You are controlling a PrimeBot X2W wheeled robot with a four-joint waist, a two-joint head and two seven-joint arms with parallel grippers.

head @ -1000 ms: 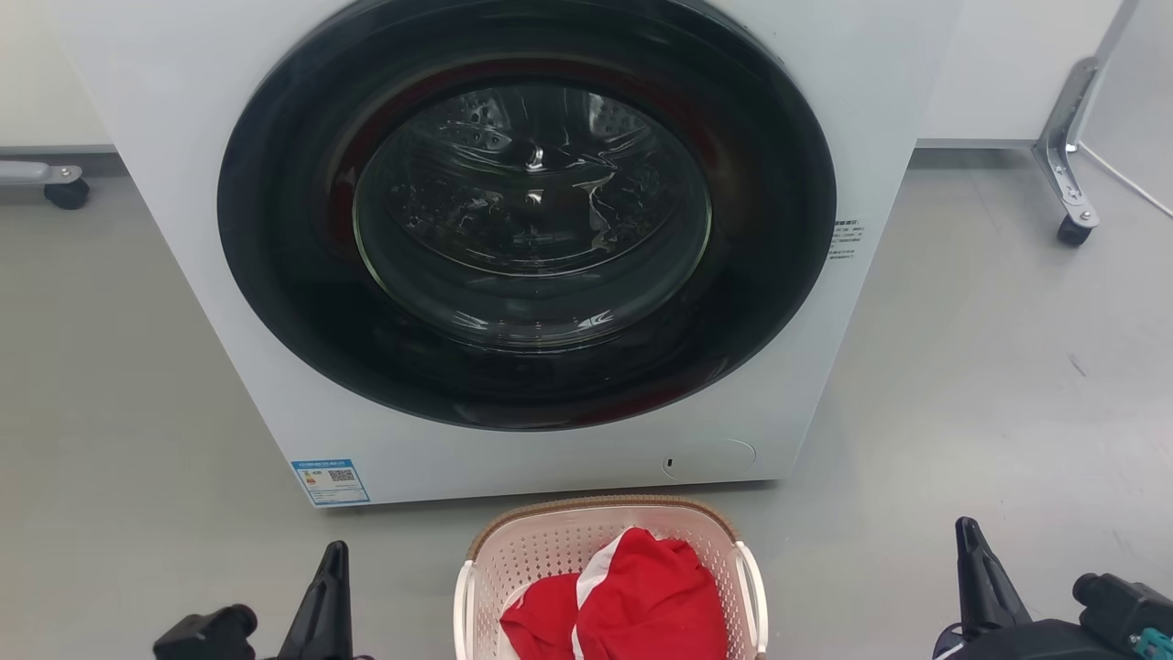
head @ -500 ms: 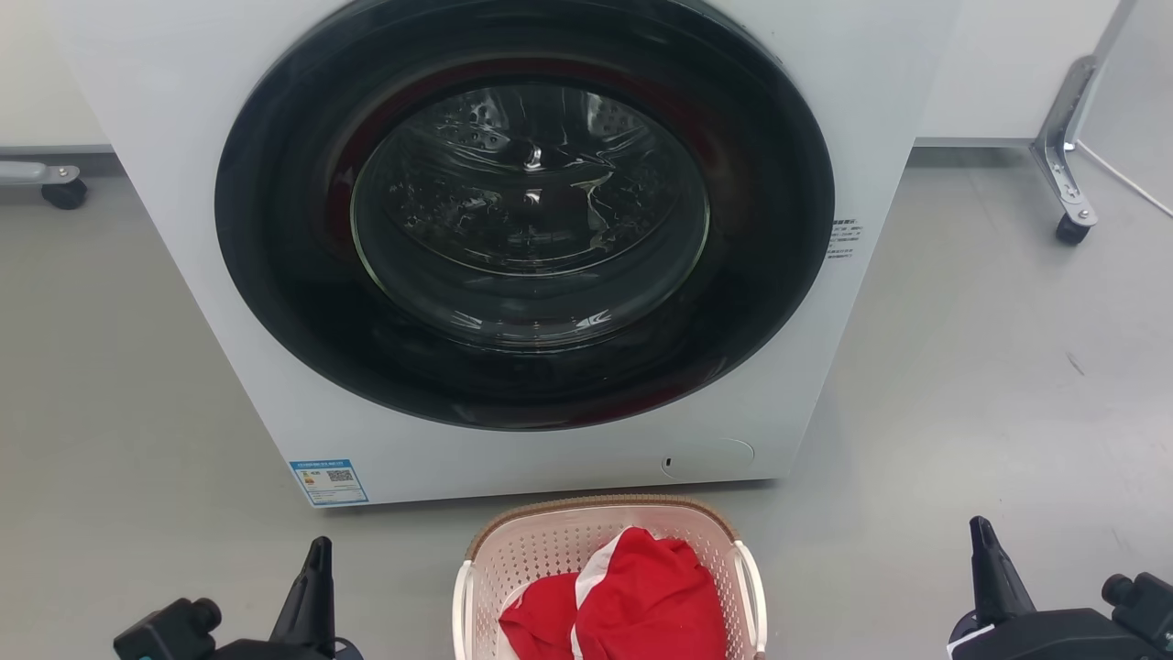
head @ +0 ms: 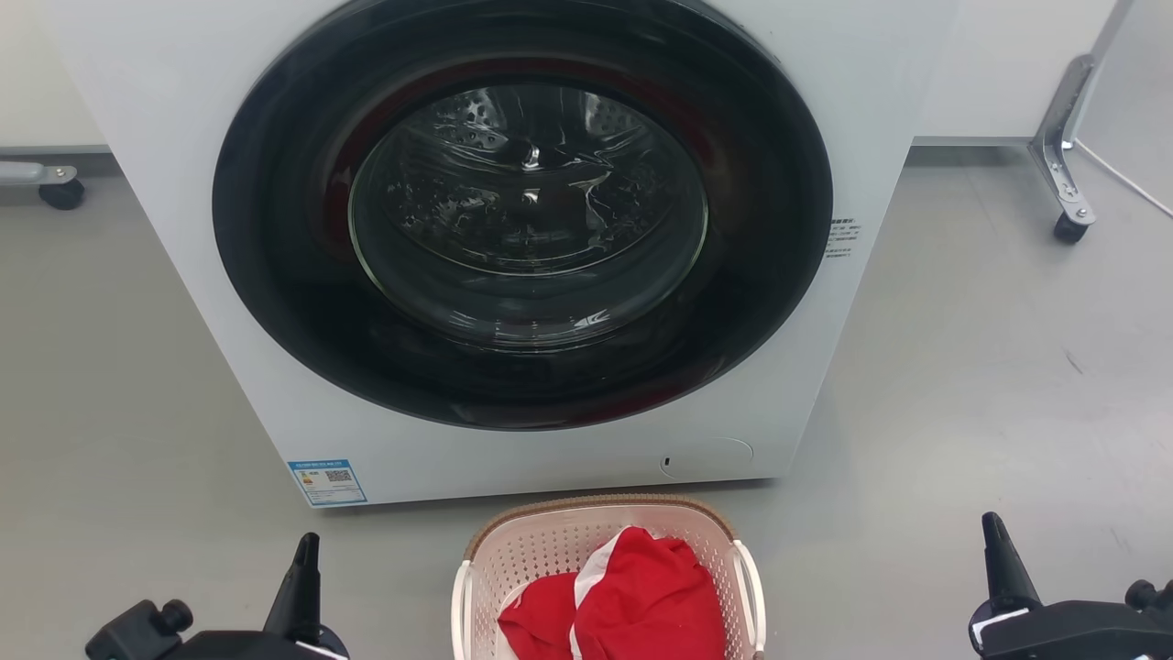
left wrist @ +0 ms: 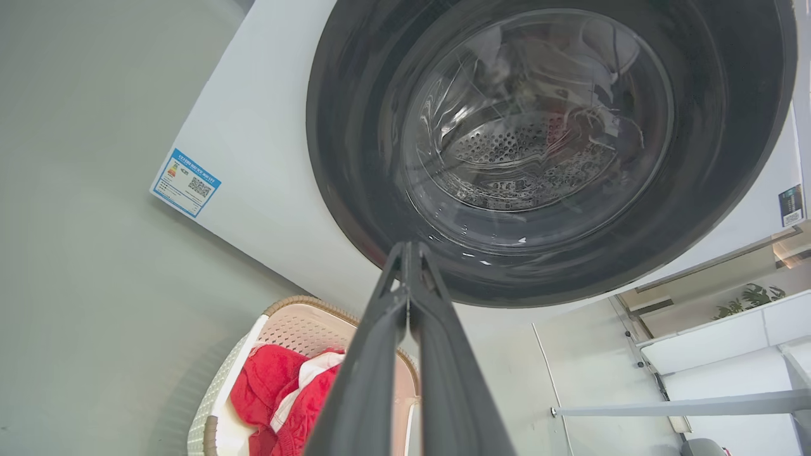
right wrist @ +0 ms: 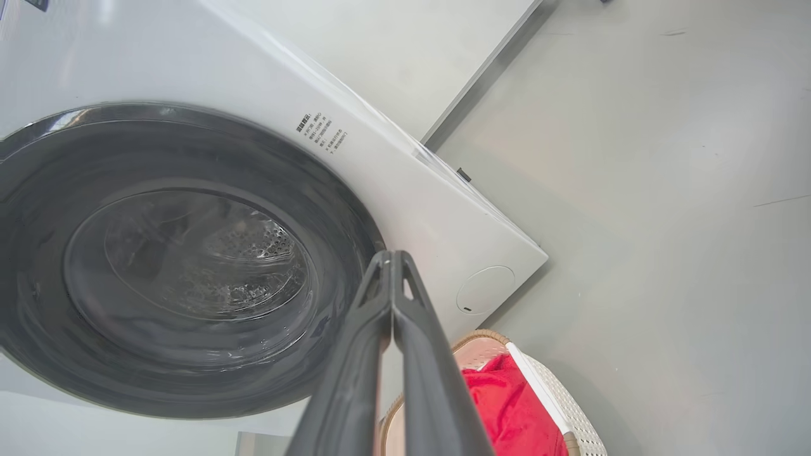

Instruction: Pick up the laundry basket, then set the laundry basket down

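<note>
**Item: laundry basket** (head: 536, 550). Rounded-rectangular body in pale pink-white plastic. The walls are perforated with rows of small holes, the rim has a brown woven look, and a white handle runs along each long side. The near end is cut off by the lower edge of the head view.

**Contents:** red garment (head: 632, 600) with a white stripe, bunched up and lying inside the basket.

**Location:** on the grey floor (head: 962, 367), just in front of the lower front edge of the white washer (head: 183, 229), below its round dark door and slightly right of the door's centre. Whether basket and washer touch cannot be told.

**Left gripper** (head: 307, 543): well above the floor, to the basket's left. The two dark fingers are pressed together to the tips and hold nothing, as the left wrist view confirms (left wrist: 408, 248).

**Right gripper** (head: 992, 524): well above the floor, to the basket's right. Its fingers also meet at the tips with nothing between them (right wrist: 391, 256).
</note>
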